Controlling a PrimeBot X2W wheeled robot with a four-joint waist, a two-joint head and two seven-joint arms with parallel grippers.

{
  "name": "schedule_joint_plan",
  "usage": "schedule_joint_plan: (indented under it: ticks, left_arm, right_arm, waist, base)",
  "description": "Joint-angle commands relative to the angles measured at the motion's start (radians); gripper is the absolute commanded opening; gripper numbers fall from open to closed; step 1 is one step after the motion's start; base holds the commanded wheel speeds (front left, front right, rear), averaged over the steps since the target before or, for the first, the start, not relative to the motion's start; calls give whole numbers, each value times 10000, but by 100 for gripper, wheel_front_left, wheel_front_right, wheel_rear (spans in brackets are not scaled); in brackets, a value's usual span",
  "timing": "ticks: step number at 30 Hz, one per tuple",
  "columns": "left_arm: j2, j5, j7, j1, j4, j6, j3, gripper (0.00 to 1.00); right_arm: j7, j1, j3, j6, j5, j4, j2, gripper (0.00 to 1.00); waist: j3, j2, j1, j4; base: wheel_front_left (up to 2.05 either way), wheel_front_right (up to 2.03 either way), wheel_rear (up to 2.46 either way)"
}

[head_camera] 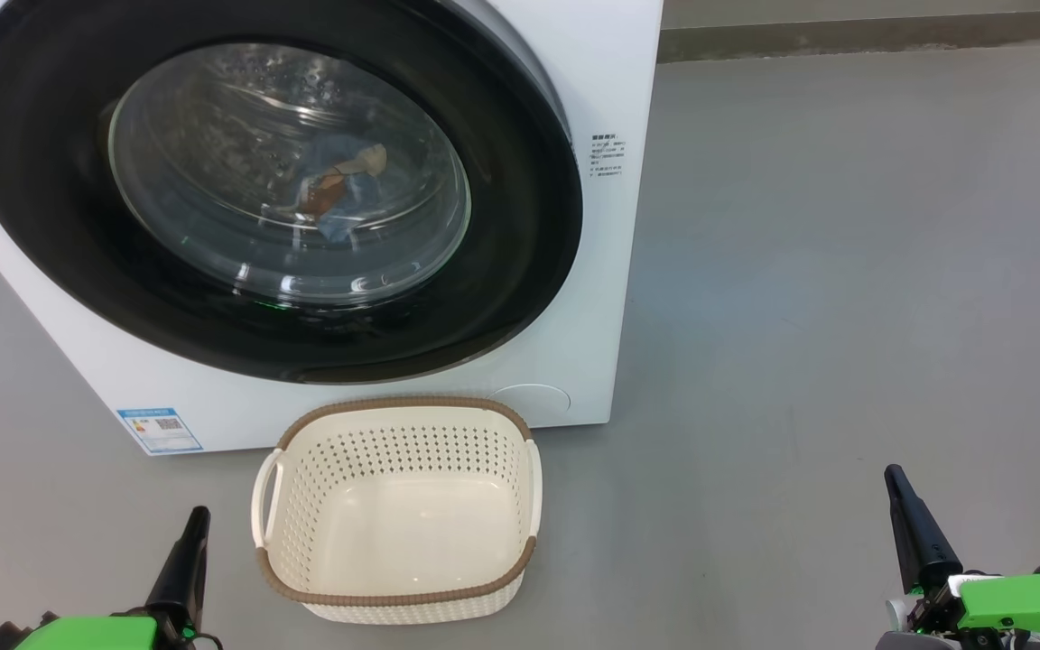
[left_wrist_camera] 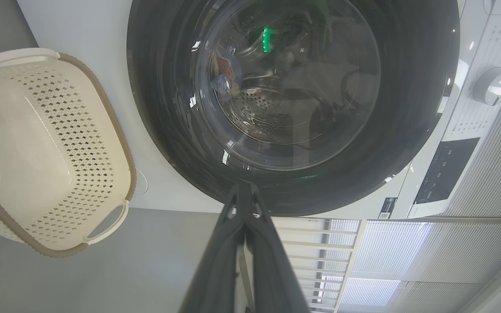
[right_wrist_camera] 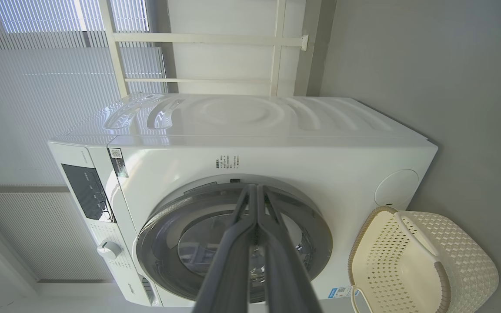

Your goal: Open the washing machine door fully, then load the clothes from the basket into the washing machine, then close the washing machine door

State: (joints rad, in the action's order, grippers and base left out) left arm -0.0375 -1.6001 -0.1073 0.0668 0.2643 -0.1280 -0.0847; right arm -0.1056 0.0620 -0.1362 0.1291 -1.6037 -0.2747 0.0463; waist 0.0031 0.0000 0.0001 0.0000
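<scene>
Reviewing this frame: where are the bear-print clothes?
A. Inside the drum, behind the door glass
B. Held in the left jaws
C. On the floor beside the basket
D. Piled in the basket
A: the clothes show through the glass of the washing machine door, while the basket on the floor in front holds nothing.

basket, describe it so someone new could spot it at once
Find the big white washing machine with its round black-rimmed door shut. On the grey floor just before it sits the basket. It is cream perforated plastic with a brown woven-look rim, and empty.
</scene>
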Motion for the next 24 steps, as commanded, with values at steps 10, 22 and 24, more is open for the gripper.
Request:
schedule_joint_plan:
  ticks: [10,22,24]
  left_arm:
    - [-127,-85,-60,412,-194,-27,-292,0]
    - [-127,-85,-60,412,-194,-27,-292,0]
    - [-127,-85,-60,412,-194,-27,-292,0]
  right_arm:
    - [-79,460,221,16,-47,299,39,0]
    - [-78,460,222,16,-47,299,39,0]
    - [-78,460,222,16,-47,299,39,0]
  waist:
    - [0,0,0,0]
    - [0,0,0,0]
    - [0,0,0,0]
  base:
    - [0,0,0]
    - [0,0,0]
    - [0,0,0]
